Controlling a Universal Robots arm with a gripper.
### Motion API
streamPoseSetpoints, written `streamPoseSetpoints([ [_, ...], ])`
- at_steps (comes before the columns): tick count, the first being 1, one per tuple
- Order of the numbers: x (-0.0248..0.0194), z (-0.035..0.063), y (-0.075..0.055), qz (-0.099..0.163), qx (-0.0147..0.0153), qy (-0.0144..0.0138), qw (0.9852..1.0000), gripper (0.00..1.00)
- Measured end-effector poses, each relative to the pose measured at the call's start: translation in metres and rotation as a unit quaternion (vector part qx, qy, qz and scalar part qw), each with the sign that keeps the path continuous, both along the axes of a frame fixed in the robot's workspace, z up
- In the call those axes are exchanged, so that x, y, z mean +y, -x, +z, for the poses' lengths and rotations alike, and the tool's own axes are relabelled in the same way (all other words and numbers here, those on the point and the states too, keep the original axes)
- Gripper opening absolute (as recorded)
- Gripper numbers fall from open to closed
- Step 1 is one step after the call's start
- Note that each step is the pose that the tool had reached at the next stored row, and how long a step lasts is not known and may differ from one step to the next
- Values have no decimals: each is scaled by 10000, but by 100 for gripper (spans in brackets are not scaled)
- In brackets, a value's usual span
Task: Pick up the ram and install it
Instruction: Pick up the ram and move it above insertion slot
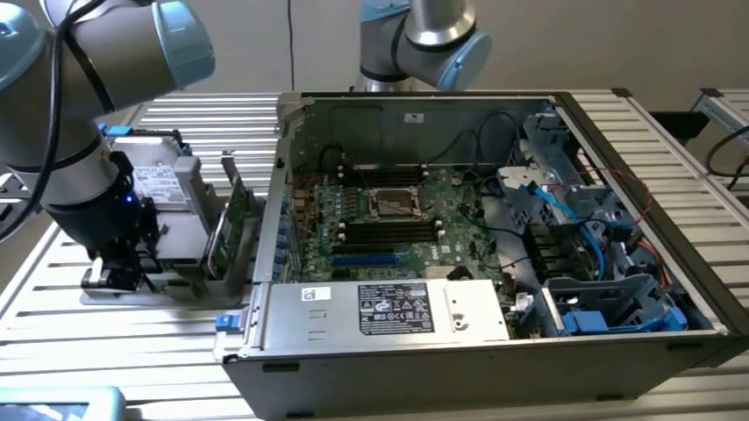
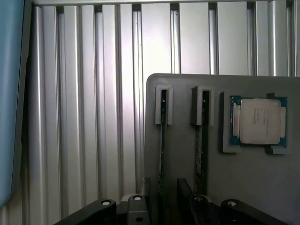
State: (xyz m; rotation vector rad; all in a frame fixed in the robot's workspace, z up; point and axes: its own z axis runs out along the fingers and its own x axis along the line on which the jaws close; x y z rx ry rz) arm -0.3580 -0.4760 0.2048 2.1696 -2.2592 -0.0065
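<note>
step: pick-up, grasp not yet made | tool [image 2: 166,206] apart, straddling ram [image 2: 161,140] end | ram on edge in grey holder [image 2: 183,93] slot on counter [image 2: 93,117], beside second stick [image 2: 200,145] | next calls for, judged: square closure on thin board

Dark green ram [image 2: 201,154], grey tray [image 2: 185,93], silver-capped processor [image 2: 258,121], ribbed silver table [image 2: 93,93], green motherboard [image 1: 439,215].

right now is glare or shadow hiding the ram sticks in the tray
Wrist view: a bright glare streak runs down the aluminium slats beside the grey tray; the two ram sticks stand edge-on in shadowed slots, dim but traceable. Exterior view: even light, no harsh glare, the open computer case darker inside.
</note>
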Motion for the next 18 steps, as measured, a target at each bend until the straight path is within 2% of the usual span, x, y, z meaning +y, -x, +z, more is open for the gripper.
streamPoseSetpoints([
  [7,0,-58,0,1,0,0,10000,36],
  [8,0,-62,0,2,1,1,10000,35],
  [11,1,-58,0,2,1,8,10000,16],
  [14,2,31,2,2,-1,30,10000,13],
  [18,1,212,9,3,0,45,10000,13],
])
